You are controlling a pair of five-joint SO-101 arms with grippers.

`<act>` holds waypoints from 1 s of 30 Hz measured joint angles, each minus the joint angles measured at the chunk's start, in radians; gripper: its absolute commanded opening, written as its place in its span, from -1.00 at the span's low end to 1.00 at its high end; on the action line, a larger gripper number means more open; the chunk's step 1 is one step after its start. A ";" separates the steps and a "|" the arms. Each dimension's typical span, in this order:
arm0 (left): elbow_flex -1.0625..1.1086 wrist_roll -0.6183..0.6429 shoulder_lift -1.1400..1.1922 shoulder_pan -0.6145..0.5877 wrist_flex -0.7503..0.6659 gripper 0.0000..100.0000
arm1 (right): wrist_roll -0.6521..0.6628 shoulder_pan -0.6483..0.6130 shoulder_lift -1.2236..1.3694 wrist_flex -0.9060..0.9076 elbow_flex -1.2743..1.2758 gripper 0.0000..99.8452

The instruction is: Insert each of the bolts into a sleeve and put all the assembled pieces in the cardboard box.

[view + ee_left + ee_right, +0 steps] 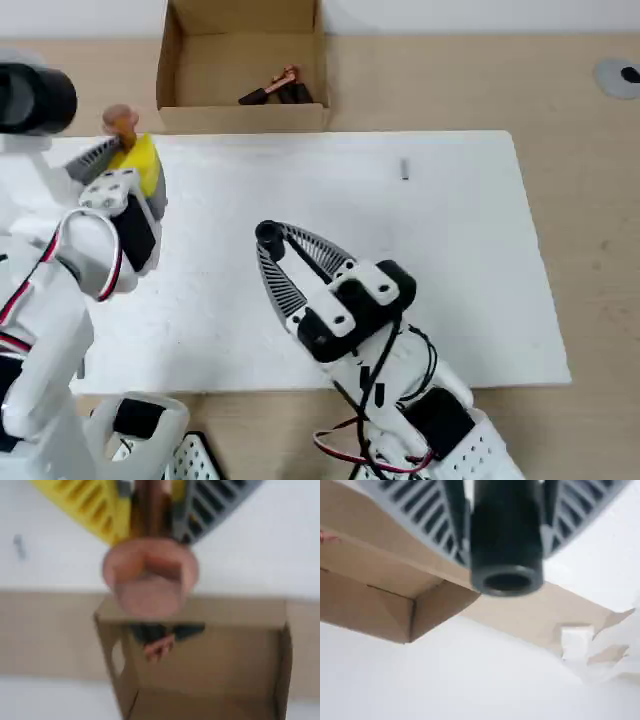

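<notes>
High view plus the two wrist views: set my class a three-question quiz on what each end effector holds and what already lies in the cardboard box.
1. True or false: the left end effector is shut on a black sleeve.
2. The right end effector holds its sleeve over: A the white mat; B the cardboard box; C bare wood.
3. What colours are the pieces lying in the box?
Key: 1 false, it grips the copper bolt. 2 A. 3 black and copper.
</notes>
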 measured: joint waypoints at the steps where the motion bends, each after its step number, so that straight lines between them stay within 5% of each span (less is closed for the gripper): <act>1: 0.000 0.002 0.000 0.000 -0.023 -0.99 | 0.006 -0.002 0.011 -0.003 0.000 -0.98; 16: 0.181 0.003 0.002 0.282 -0.193 -0.99 | 0.048 0.080 0.034 -0.005 0.002 -0.98; 30: 0.535 -0.028 0.002 0.362 -0.457 -0.99 | 0.012 0.078 0.035 -0.002 0.002 -0.98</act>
